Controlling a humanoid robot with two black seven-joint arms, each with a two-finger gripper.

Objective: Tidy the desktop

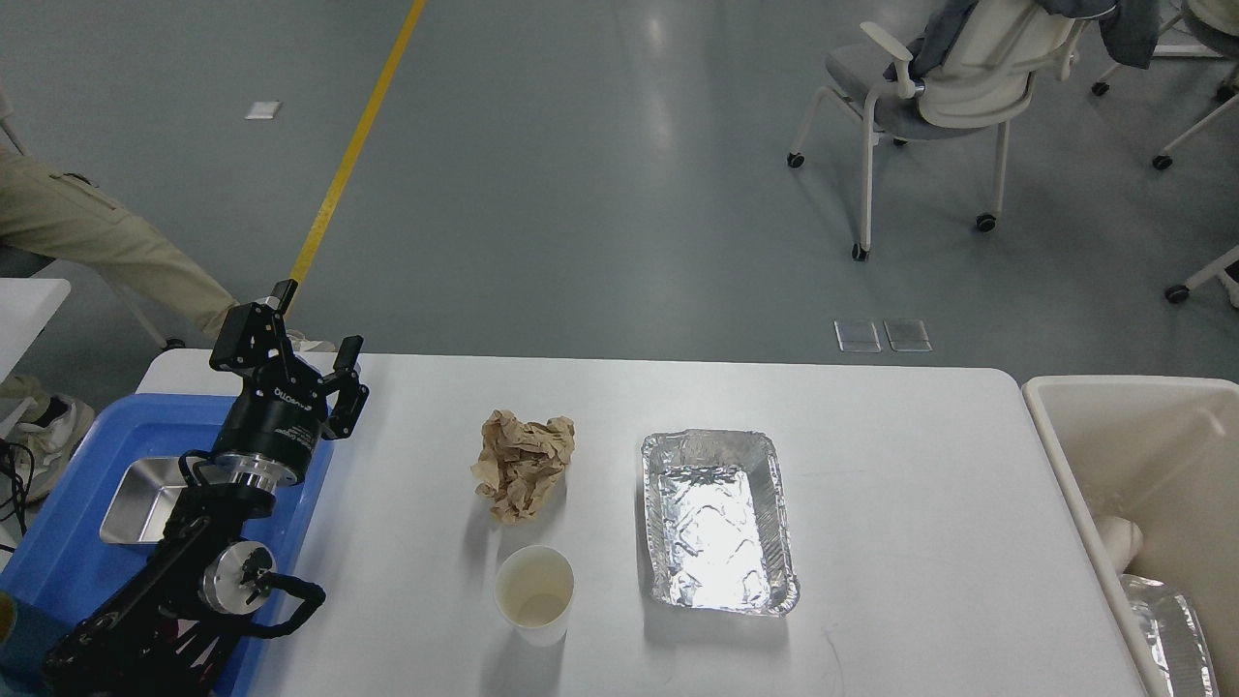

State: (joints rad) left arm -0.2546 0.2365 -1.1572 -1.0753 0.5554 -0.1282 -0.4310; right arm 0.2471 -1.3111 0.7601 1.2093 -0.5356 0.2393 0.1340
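Observation:
The white desktop [910,484] fills the middle of the head view. On it lie a crumpled brown paper ball [523,463], a white paper cup [534,592] just in front of the ball, and an empty foil tray [714,521] to their right. My left gripper [315,324] hovers over the desktop's far left corner, above the edge of the blue tray, open with nothing between its fingers. The right gripper is out of view.
A blue plastic tray [68,561] at the left holds a metal dish [140,499]. A beige bin [1142,484] at the right holds a foil piece [1176,629] and a white item. Chairs [944,92] and a seated person's leg [106,242] stand beyond the table.

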